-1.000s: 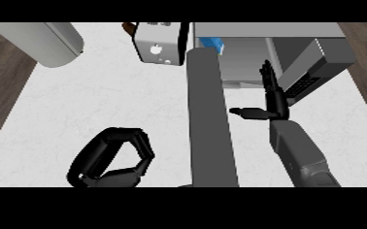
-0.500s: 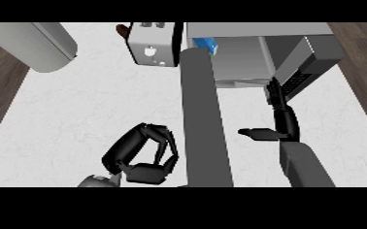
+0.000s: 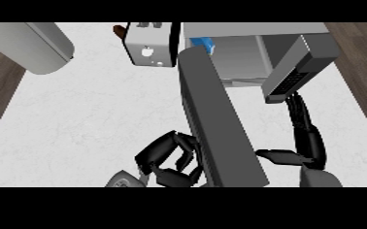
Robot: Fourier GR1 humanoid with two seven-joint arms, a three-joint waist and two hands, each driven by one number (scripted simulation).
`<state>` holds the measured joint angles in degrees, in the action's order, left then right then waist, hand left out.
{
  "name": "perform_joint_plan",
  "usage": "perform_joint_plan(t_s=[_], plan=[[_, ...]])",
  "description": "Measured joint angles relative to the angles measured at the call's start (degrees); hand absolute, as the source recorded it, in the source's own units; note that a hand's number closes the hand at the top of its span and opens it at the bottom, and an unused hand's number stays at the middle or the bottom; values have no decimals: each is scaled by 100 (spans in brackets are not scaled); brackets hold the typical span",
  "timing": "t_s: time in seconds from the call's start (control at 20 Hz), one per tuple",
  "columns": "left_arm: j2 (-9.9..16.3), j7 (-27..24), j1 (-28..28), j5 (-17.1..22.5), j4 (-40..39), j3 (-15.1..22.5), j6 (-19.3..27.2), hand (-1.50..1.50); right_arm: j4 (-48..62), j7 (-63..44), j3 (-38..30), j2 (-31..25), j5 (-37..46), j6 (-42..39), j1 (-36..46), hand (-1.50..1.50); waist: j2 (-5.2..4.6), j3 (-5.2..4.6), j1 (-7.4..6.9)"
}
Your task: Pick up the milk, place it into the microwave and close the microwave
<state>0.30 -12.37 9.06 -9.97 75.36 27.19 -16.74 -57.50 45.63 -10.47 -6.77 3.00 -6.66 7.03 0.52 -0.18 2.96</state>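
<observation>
Left robot hand (image 3: 171, 157) now curled near the lower edge beside the open microwave door (image 3: 219, 126), nearer that door than a second ago, holding nothing visible. Right robot hand (image 3: 305, 140) lowered and drawn back, fingers straight, pointing up toward the dark control panel (image 3: 297, 73), grasping nothing. Milk (image 3: 204, 44) already inside the microwave (image 3: 243, 58), only a blue corner showing. Placement apparently done; door still open. Toaster (image 3: 149, 43) on the counter (image 3: 86, 111). Carton body hidden behind the door; left fingertips hard to separate.
</observation>
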Motion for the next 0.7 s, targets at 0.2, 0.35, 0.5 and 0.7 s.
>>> perform_joint_plan(t_s=[0.2, 0.35, 0.5, 0.7], plan=[[2, -171, 258, 54, -500, 799, 557, 150, -1106, -397, -4, -124, -219, -165, -646, -150, -15, 0, 13], [-2, -166, 544, 292, -806, 1319, 1101, 150, -2002, -773, 16, -186, -461, -371, -1112, -150, -23, -2, 64], [22, -50, 865, 732, -958, 1879, 1870, 150, -2578, -1018, 3, -253, -755, -641, -1388, -150, -44, -2, 108], [65, 148, 1299, 1417, -1115, 2388, 2760, 150, -3161, -1357, 8, -371, -1079, -945, -1578, -150, -78, -2, 212]])
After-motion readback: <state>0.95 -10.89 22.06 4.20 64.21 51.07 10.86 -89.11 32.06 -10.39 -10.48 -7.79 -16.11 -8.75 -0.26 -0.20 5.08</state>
